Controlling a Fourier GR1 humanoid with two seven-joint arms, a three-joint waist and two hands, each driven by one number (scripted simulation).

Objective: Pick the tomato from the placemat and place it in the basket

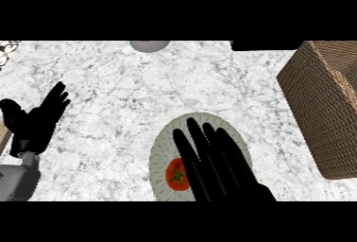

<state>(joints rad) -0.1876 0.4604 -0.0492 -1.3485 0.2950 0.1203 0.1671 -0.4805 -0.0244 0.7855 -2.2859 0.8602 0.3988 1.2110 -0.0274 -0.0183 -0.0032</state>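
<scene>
A red tomato with a green stem lies on the pale round placemat near the front of the marble counter. My right hand hovers over the placemat with straight fingers, just right of the tomato and partly covering it. The brown woven basket stands at the right edge of the counter. My left hand rests open at the left edge, fingers up.
A grey round object sits at the counter's far edge, and a dark block lies at the back right. A patterned item shows at the far left corner.
</scene>
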